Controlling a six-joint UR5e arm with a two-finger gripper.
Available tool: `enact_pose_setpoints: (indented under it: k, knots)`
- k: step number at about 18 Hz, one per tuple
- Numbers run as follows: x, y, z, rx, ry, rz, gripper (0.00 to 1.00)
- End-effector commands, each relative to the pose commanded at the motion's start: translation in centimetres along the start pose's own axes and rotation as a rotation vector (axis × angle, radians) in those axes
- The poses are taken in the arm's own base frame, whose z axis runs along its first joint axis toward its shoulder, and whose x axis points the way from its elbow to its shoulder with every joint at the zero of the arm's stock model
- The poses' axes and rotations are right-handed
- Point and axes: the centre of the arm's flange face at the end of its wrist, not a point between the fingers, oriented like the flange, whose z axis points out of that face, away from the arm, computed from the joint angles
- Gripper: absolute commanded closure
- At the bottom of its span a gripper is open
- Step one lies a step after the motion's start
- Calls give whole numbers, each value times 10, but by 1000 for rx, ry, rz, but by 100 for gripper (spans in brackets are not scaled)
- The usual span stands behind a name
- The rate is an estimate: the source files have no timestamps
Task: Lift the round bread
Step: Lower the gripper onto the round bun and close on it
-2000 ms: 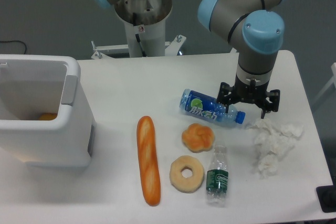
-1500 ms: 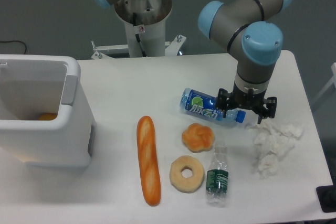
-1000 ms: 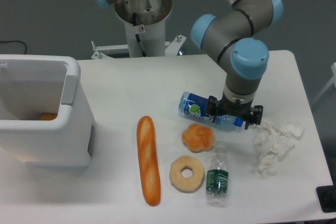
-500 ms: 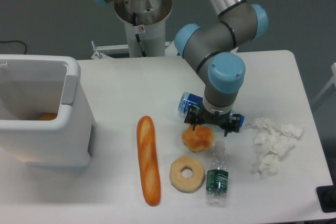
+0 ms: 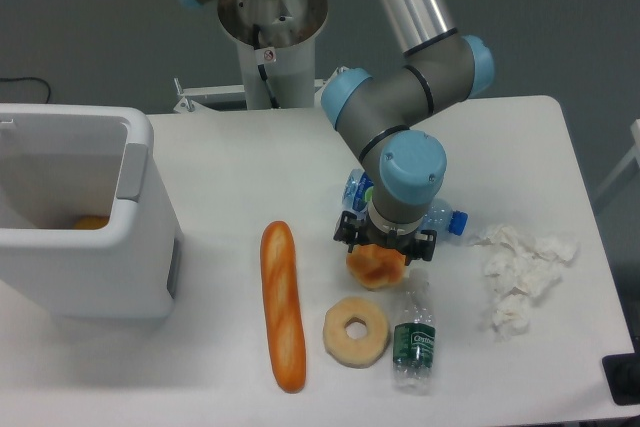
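The black two-finger gripper [image 5: 384, 243] spreads open over the small golden-orange round bun [image 5: 376, 266], hiding its top; contact unclear. At twelve o'clock, the blue plastic bottle [image 5: 446, 219] is mostly hidden.

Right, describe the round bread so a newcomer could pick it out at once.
Start at the robot arm over the middle of the white table: its gripper sits directly over the round bread. It lies just right of the long baguette and just above the ring donut. Unlike the paler donut it has no hole, and it is golden-orange.
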Motion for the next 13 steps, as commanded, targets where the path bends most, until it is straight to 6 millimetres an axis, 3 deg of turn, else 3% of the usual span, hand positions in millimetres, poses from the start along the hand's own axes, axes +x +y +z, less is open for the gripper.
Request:
enact_pose_setpoints:
  k: [3, 5, 13]
  knots:
    - [3, 1, 10, -32, -7, 4, 1]
    - [8, -3, 14, -39, -8, 5, 11]
    - [10, -4, 16, -42, -6, -22, 75]
